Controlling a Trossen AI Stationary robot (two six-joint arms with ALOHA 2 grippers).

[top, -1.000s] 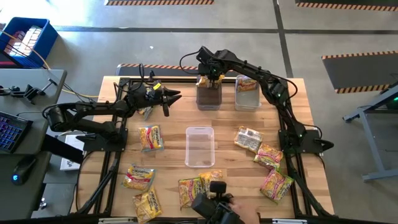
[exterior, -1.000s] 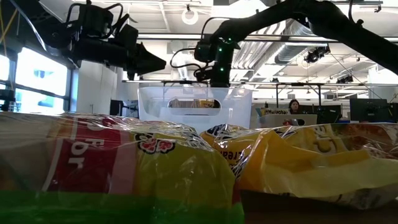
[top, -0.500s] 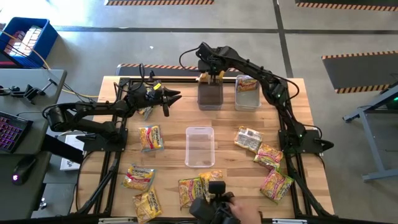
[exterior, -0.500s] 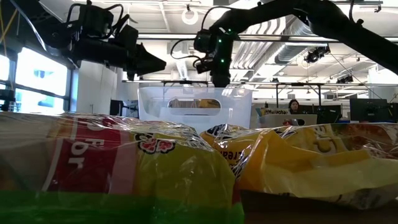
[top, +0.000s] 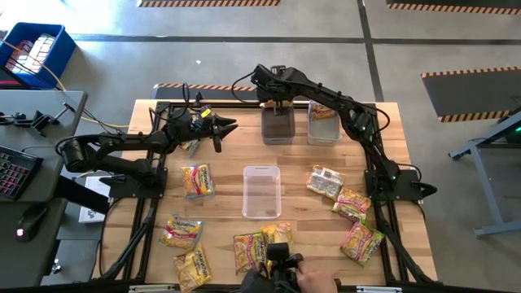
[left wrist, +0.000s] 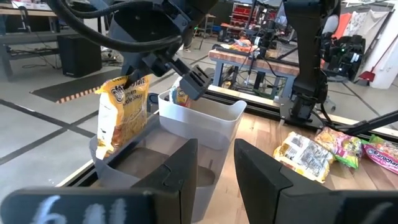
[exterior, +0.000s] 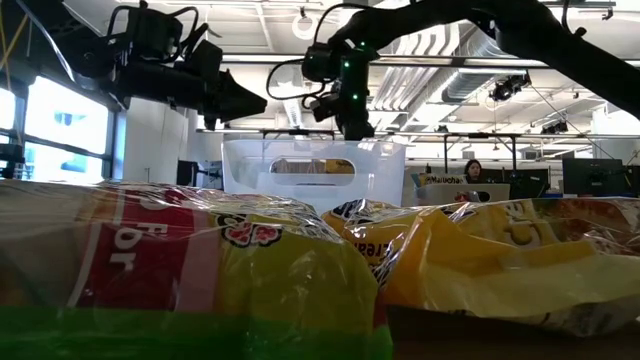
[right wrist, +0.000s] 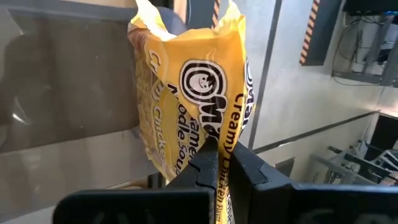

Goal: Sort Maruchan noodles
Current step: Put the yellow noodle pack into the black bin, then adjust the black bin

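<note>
Currently your right gripper (right wrist: 217, 163) is pinched shut on a yellow noodle packet (right wrist: 193, 87), which hangs from the fingers at the far rim of the left far bin (top: 278, 124); from the left wrist camera the same packet stands upright against that bin's outer end wall, its lower edge apparently inside. That bin otherwise shows only a dark interior from above. The right far bin (top: 324, 122), just beside it, has one packet (top: 323, 112) at its far end. The centre bin (top: 261, 191), nearer the front, shows no contents. Your left gripper (top: 228, 125) hovers above the table to the left of the far bins, jaws partly apart, nothing between them. Loose packets lie on the table: one (top: 197, 180) left of the centre bin, a group (top: 183, 244) at the front left, a group (top: 259, 244) at the front centre, and a silvery one (top: 325, 181) with red-and-green ones (top: 356, 220) on the right. A person's hand (top: 312, 280) shows at the front edge. Against the frame one second back: the right gripper has tilted at the far end of the left far bin and risen in the low view; the left arm, bins and loose packets are unchanged.
</note>
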